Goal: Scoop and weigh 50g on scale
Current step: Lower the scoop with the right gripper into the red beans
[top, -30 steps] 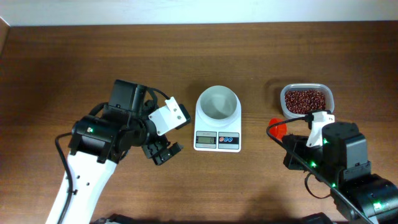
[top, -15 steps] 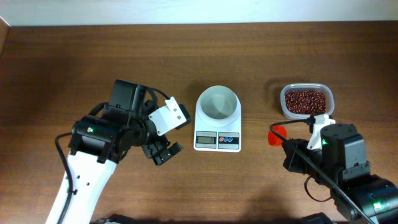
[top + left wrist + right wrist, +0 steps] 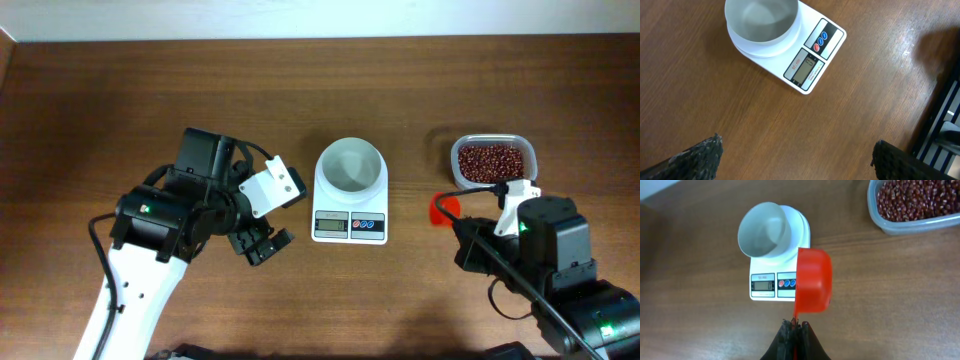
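A brown wooden table (image 3: pixel 100 90) filled the overhead view. The left arm (image 3: pixel 150 220) stood over the table's left part and the right arm (image 3: pixel 555 265) over its lower right part, well apart from each other.

The scale (image 3: pixel 350 205) sat on the table about in the middle, between the two arms. Its round white bowl (image 3: pixel 350 165) was on the far side, and its grey display (image 3: pixel 331 226) and the small coloured buttons (image 3: pixel 368 225) were on the near side. The bowl looked empty.

A clear plastic tub (image 3: pixel 531 160) with red beans (image 3: pixel 490 160) sat to the right of the scale, not touching it.

A red scoop (image 3: pixel 812 280) hung between the scale and the tub. Whether anything was inside it could not be told.

The right gripper (image 3: pixel 795 329) was closed on the thin handle of the scoop. The left gripper (image 3: pixel 797 160) held nothing; its two dark fingers (image 3: pixel 702 155) stood wide apart over bare wood, near the scale.
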Motion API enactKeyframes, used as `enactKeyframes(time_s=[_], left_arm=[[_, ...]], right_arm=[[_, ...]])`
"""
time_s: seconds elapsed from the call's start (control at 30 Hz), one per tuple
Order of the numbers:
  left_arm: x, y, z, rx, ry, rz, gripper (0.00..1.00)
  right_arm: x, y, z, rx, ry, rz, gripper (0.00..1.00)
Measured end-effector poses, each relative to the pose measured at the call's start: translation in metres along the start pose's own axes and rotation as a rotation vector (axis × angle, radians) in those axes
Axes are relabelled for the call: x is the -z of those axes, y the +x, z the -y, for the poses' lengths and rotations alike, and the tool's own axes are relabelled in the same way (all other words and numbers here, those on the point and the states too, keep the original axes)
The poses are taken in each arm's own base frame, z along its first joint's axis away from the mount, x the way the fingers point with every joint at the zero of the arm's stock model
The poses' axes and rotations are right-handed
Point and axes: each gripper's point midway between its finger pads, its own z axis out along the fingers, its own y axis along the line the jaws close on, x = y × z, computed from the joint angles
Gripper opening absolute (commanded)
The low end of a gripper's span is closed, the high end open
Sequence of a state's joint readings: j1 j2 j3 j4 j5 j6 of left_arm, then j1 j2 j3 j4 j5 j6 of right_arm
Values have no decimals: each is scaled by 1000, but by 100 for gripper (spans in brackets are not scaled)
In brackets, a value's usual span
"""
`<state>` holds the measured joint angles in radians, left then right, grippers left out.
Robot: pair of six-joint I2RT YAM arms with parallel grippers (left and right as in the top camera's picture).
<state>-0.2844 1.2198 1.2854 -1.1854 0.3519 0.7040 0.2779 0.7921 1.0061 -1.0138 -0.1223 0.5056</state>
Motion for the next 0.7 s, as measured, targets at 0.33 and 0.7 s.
enactKeyframes(time_s=[0.33, 0.7], left_arm=[[0, 0, 0, 0, 0, 0, 99], [0, 0, 0, 0, 3, 1, 99]], right_arm=[[-28, 5, 15, -13, 103, -95, 4], [-23, -43, 36, 0, 255, 134, 4]])
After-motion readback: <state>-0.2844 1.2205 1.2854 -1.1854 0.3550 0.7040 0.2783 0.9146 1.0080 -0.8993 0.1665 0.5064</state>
